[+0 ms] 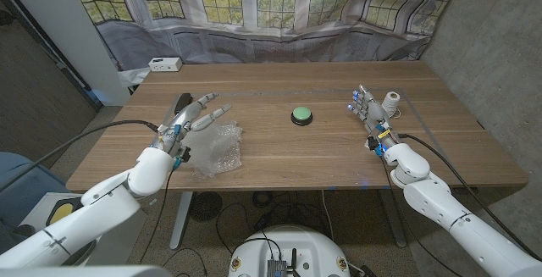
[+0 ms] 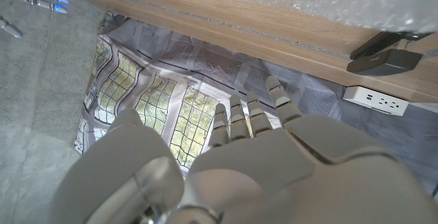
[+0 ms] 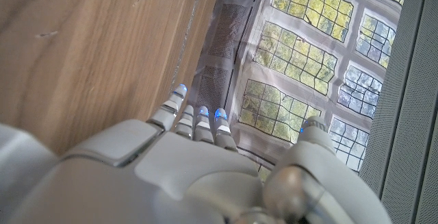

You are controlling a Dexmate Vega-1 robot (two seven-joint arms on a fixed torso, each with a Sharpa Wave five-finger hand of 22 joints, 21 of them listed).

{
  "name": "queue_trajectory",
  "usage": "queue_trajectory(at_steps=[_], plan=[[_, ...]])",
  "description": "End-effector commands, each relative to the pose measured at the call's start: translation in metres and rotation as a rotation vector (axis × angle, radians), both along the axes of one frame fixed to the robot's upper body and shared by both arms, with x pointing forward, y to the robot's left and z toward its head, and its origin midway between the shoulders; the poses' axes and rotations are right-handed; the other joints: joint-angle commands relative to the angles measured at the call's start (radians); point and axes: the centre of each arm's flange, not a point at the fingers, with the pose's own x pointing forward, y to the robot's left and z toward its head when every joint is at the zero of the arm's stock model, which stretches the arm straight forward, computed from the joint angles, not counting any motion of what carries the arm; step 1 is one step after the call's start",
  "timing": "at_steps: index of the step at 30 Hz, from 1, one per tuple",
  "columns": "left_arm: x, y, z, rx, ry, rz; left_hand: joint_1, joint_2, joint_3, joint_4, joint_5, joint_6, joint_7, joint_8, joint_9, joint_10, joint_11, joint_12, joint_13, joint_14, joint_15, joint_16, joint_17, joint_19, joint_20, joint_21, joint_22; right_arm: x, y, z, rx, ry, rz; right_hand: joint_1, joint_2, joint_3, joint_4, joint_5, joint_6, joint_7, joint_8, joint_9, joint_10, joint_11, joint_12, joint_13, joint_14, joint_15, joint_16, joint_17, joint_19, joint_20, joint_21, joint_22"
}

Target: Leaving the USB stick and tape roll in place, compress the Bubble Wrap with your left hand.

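Bubble Wrap (image 1: pixel 217 148) lies as a crumpled clear sheet near the worktop's (image 1: pixel 279 163) front edge, at about eight o'clock from the green button (image 1: pixel 301 115). I judge it very light, soft and springy, with a slick film that could skate on the wood if I push sideways. It is not fragile in any way that matters; the cells can pop or flatten. There is no need to pinch an edge. I would come straight down on the puffed middle with the palm and fingers spread, so the sheet is trapped against the wood and does not slide.

My left hand (image 1: pixel 188 122) hangs just at the sheet's ten o'clock side, fingers apart and reaching away from me, grasping nothing. It does not yet touch the film. In the left wrist view the fingers (image 2: pixel 241 118) are stretched out loose, with the wrap (image 2: pixel 328 1) close by.

Just left of the hand, at eleven o'clock from the wrap, sits a dark object (image 1: pixel 180 102) that I take for a stapler. A sideways sweep could knock it, so the press should be vertical.

Farther right, my right hand (image 1: pixel 370 113) waits released, fingers extended, holding nothing. The tape roll (image 1: pixel 390 102) stands just beside it at two o'clock.
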Motion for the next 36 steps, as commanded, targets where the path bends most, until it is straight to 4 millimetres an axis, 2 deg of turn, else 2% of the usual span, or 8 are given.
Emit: queue_trajectory(at_steps=[1,8,13,20,26,36], plan=[[0.012,-0.018,0.012,-0.122,-0.038,-0.149,-0.007,0.007,-0.006,-0.003,0.007,0.006,0.003,0.009,-0.001,0.01,0.002,0.008,0.0,0.011,-0.003,0.004,0.002,0.007,0.001,-0.007,0.002,-0.005,-0.001,0.006,-0.005,-0.038,0.005,0.004,0.0,0.007,0.001,0.0,0.007,0.003,0.001,0.003,0.006,0.0,0.0,0.005,0.005,0.002,0.002,0.006,0.007,-0.003,0.003,0.005],[0.023,-0.023,0.016,-0.181,-0.015,-0.258,-0.012,0.007,-0.008,-0.002,0.007,-0.012,0.012,0.003,-0.002,0.006,0.008,0.005,-0.006,0.007,0.0,0.0,0.001,0.006,0.001,-0.013,0.002,-0.011,-0.001,0.014,-0.019,-0.071,0.002,0.003,0.0,0.007,0.001,0.001,0.008,0.005,0.002,0.003,0.008,0.001,0.0,0.005,0.008,-0.004,0.003,0.006,0.014,-0.016,0.005,0.005],[0.03,-0.026,0.019,-0.22,-0.007,-0.319,-0.019,0.006,-0.012,-0.001,0.007,-0.038,0.013,-0.005,-0.002,0.0,0.009,0.0,-0.012,0.003,0.003,-0.004,0.001,0.005,-0.003,-0.019,0.002,-0.014,0.0,0.017,-0.019,-0.083,0.002,0.004,0.0,0.007,0.0,0.001,0.011,0.008,0.002,0.003,0.01,0.0,0.001,0.005,0.009,-0.009,0.003,0.006,0.017,-0.019,0.005,0.004],[0.041,-0.031,0.026,-0.276,0.013,-0.404,-0.025,0.005,-0.016,-0.001,0.007,-0.067,0.027,-0.009,-0.003,-0.01,0.015,-0.005,-0.018,-0.008,0.005,-0.01,0.001,0.004,-0.003,-0.027,0.003,-0.018,0.006,0.022,-0.028,-0.098,0.002,0.003,-0.001,0.007,0.0,0.001,0.014,0.017,0.003,0.003,0.011,-0.001,0.001,0.004,0.011,-0.009,0.003,0.006,0.019,-0.021,0.005,0.004],[0.055,-0.035,0.032,-0.327,0.037,-0.473,-0.029,0.005,-0.018,-0.002,0.008,-0.052,0.044,0.001,-0.004,-0.012,0.016,-0.007,-0.023,-0.01,0.006,-0.012,0.0,0.002,-0.017,-0.033,0.002,-0.021,0.008,0.026,-0.027,-0.111,0.001,0.002,-0.002,0.006,0.001,0.001,0.015,0.019,0.004,0.003,0.012,-0.001,0.001,0.004,0.011,-0.01,0.003,0.006,0.019,-0.023,0.004,0.004],[0.078,-0.039,0.042,-0.414,0.056,-0.512,-0.032,0.006,-0.019,-0.002,0.008,-0.046,0.044,0.004,-0.005,-0.017,0.02,-0.009,-0.029,-0.012,0.008,-0.013,0.0,-0.003,-0.034,-0.041,0.002,-0.026,0.008,0.034,-0.052,-0.127,-0.003,0.002,-0.005,0.005,0.0,0.0,0.018,0.016,0.004,0.003,0.015,-0.006,0.001,0.004,0.011,-0.015,0.002,0.005,0.018,-0.025,0.002,0.004]])
